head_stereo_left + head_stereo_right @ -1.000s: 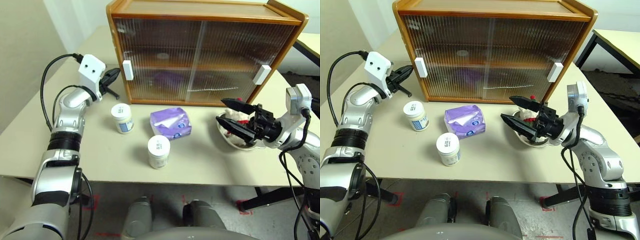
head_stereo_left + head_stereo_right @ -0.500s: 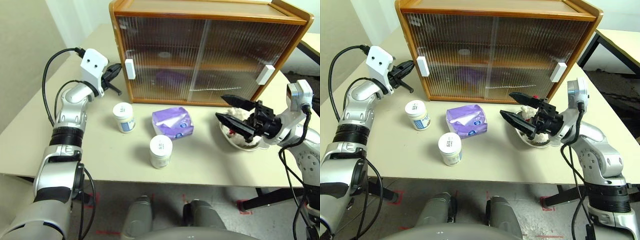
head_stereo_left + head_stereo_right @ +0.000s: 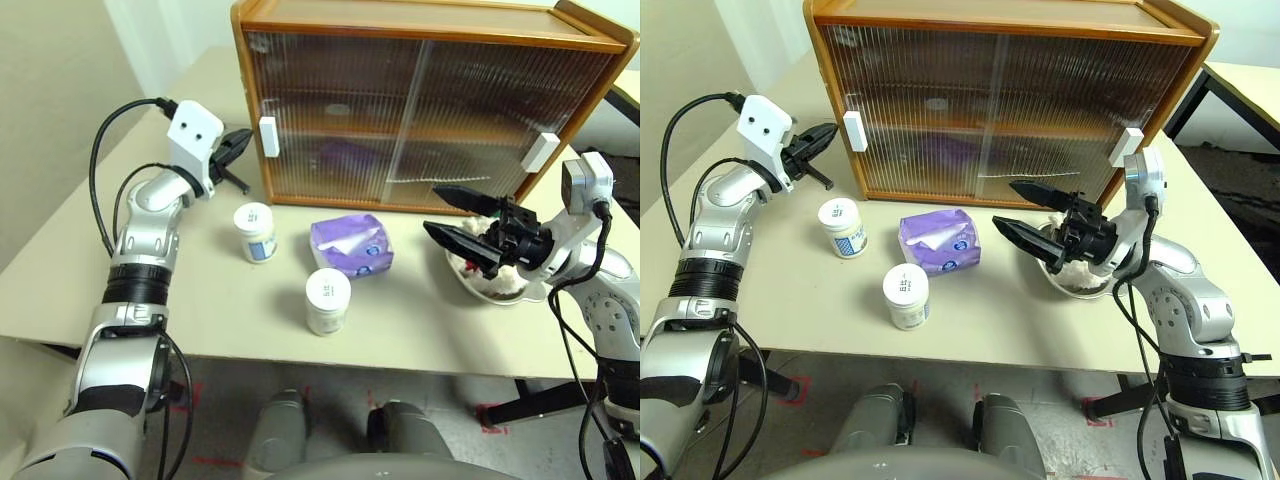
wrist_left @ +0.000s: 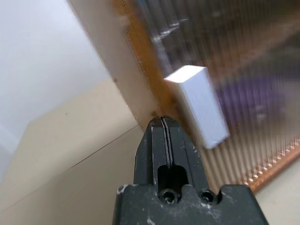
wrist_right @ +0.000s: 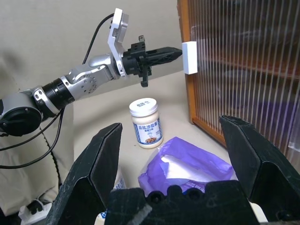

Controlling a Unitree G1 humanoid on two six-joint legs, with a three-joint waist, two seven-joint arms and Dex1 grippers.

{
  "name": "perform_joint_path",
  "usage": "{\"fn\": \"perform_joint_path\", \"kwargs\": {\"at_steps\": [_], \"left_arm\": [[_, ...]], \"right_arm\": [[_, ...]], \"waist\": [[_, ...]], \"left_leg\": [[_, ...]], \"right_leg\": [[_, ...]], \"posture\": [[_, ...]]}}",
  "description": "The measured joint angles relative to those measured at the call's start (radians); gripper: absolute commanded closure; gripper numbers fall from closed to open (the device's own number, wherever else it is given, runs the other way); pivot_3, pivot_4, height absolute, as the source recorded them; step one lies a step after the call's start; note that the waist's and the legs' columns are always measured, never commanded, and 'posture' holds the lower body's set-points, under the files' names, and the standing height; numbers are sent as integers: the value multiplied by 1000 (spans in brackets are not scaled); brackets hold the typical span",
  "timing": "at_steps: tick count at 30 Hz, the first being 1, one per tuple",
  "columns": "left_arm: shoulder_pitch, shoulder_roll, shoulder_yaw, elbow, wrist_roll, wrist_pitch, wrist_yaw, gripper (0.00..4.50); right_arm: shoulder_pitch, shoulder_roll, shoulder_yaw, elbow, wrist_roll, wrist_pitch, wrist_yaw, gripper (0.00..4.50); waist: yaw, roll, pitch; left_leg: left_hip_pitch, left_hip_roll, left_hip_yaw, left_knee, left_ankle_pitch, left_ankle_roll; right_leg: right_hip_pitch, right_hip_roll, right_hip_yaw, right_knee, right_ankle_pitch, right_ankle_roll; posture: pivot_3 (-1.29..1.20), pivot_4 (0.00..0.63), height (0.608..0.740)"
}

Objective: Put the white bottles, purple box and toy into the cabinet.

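Cabinet [image 3: 430, 110] stands at 12 o'clock on the table [image 3: 150, 300], both ribbed sliding doors drawn across. Left door handle [image 3: 268, 137] is at the cabinet's 9 o'clock edge, right door handle [image 3: 541, 152] at its 3 o'clock edge. A purple shape shows dimly through the ribbed panel; what it is cannot be told.

Left gripper [image 3: 240, 145]: fingers pressed together, nothing between them, tip just beside the left door handle, at its 9 o'clock. Contact cannot be confirmed from the head views; in the left wrist view the tip sits close under the white handle.

Right gripper [image 3: 447, 213]: fingers spread wide, holding nothing, hovering over the 9 o'clock side of the metal dish [image 3: 470, 282]. The toy [image 3: 500, 280] sits in that dish, white plush partly hidden behind the gripper.

Purple box [image 3: 350, 246] lies at table centre, just in front of the cabinet. One white bottle [image 3: 255, 232] stands upright at its 9 o'clock, the other white bottle [image 3: 327, 300] upright at its 7 o'clock, nearer the table edge. All three stand apart from each other.
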Motion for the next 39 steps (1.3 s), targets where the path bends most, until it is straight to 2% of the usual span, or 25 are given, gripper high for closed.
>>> {"fn": "perform_joint_path", "kwargs": {"at_steps": [16, 23, 31, 39], "left_arm": [[-38, -8, -27, 20, 2, 5, -21, 4477], [-75, -50, -53, 32, 2, 2, -30, 4477], [-135, -91, -65, 143, 3, -35, -43, 4477], [-224, -169, -101, 273, 10, -103, -64, 4477]], "right_arm": [[-1, 12, 5, 2, 0, 0, 0, 0], [12, 46, 2, 0, 7, 0, -30, 0], [39, 110, -5, -37, 34, 0, -100, 0], [89, 115, -29, -89, 39, -4, -142, 0]], "waist": [[-27, 0, 0], [-32, 0, 0], [-52, 1, 0], [-89, 1, 0]], "left_leg": [[0, 2, 1, 1, 0, 0], [0, 3, 1, 1, 0, 0], [0, 2, 1, 2, 0, 0], [0, 2, 1, 2, 0, 0]], "right_leg": [[0, 2, 1, 0, 2, 1], [0, 3, 1, 0, 2, 1], [0, 2, 1, 0, 2, 3], [0, 3, 2, 0, 1, 4]], "posture": [[49, 0, 740], [29, 0, 740], [-26, 0, 740], [-90, 0, 740]]}}
